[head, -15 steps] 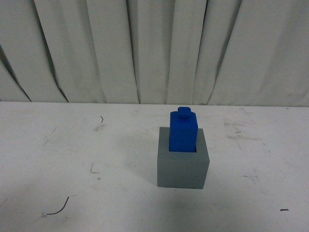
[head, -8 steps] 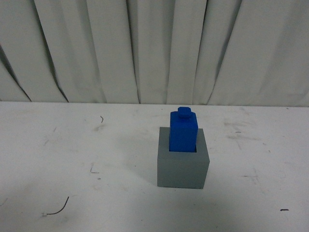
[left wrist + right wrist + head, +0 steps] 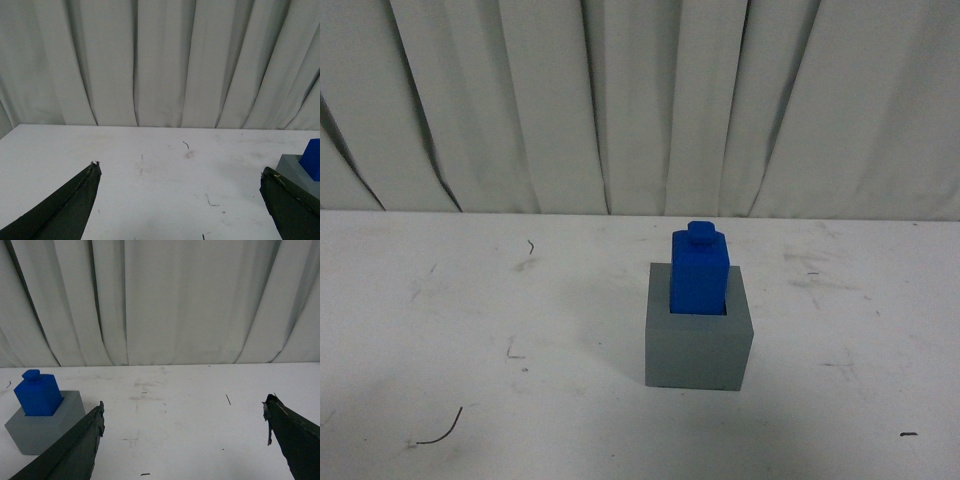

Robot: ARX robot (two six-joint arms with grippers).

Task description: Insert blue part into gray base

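a: front view first. where's the blue part?

b: a little right of centre in the frame, standing upright with its lower end down in the recess of the gray base. most of its body and the knob on top rise above the base's rim. neither arm shows here.

a: so the insertion looks done?

b: i'd judge it essentially done; the block sits in the hole unheld. whether it is bottomed out, i can't tell.

a: left wrist view?

b: the left gripper has its two dark fingers spread wide, one at the lower left of the frame, one at the lower right, with only white table between them. it holds nothing. a corner of the base and a sliver of blue peek in at the right edge.

a: and the right wrist view?

b: the right gripper is likewise wide apart and empty. base and block sit at the lower left of the frame, outside the fingers and untouched.

a: what's left, then?

b: little, i think; perhaps only a check of seating.
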